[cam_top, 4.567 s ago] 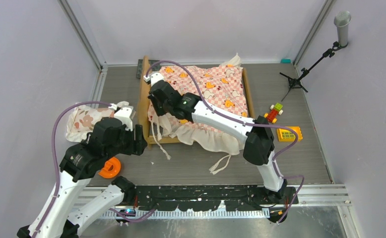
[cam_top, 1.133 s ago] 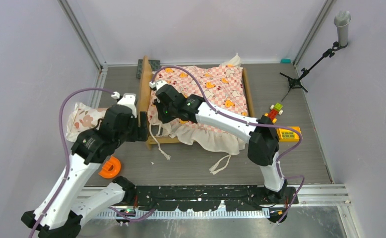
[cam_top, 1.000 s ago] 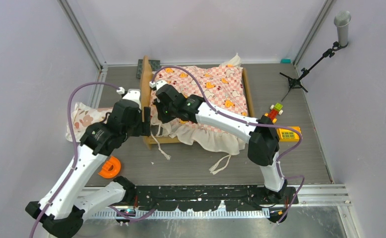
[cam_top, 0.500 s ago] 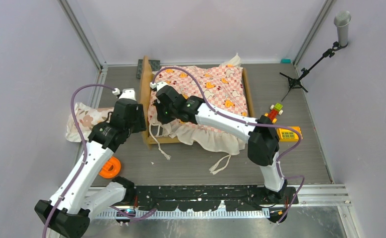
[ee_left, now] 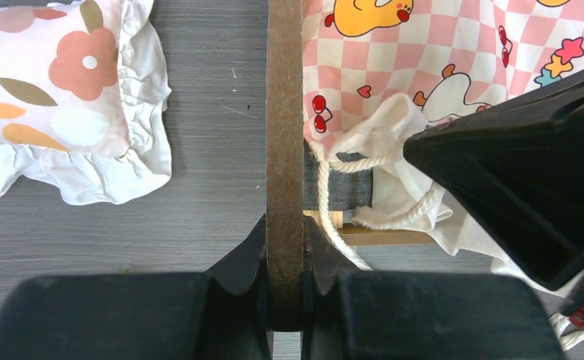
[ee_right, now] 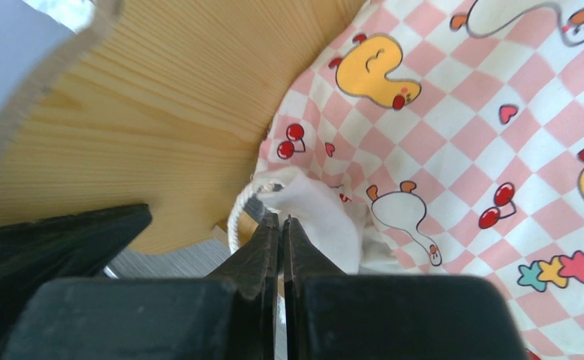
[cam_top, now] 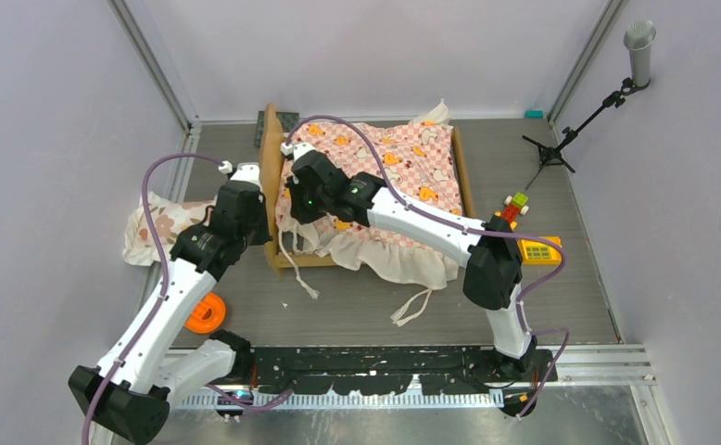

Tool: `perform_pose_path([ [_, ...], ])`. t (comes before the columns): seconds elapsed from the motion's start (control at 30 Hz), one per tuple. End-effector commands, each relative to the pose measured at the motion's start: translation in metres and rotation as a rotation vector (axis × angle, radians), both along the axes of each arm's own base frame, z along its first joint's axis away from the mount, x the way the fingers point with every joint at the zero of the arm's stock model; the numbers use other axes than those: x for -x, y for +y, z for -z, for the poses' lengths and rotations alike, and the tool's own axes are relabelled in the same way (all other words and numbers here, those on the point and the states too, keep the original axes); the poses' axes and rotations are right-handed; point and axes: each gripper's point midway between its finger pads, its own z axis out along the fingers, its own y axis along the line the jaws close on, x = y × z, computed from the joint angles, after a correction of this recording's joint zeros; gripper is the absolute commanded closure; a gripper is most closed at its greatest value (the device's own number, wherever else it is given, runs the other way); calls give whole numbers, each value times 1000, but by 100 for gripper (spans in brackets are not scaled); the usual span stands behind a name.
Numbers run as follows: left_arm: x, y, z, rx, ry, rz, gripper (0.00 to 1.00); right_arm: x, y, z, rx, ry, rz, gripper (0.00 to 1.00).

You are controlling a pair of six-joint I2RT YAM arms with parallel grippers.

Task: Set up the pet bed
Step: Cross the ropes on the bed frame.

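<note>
Pillow [ee_left: 56, 90]: laid on the table [cam_top: 357, 306], left of the pet bed [ee_left: 284, 112].
Left gripper [ee_left: 284, 232]: clamped on the pet bed's headboard edge.
Right gripper [ee_right: 281, 221]: pinched on the sheet's [ee_right: 439, 150] white corner, just inside the headboard.
Pet bed: set mid-table, covered by the sheet.

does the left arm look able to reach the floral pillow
Probably, once freed: the left pincer is clamped on the pet bed headboard, and the floral pillow lies just beside it, bare table between.
</note>
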Motion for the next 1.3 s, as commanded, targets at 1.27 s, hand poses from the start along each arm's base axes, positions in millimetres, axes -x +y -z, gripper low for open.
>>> perform_pose_path([
  [1.27, -22, -17, -34, 83, -112, 40, 100, 3, -1, -61, -228, 74, -57, 93],
])
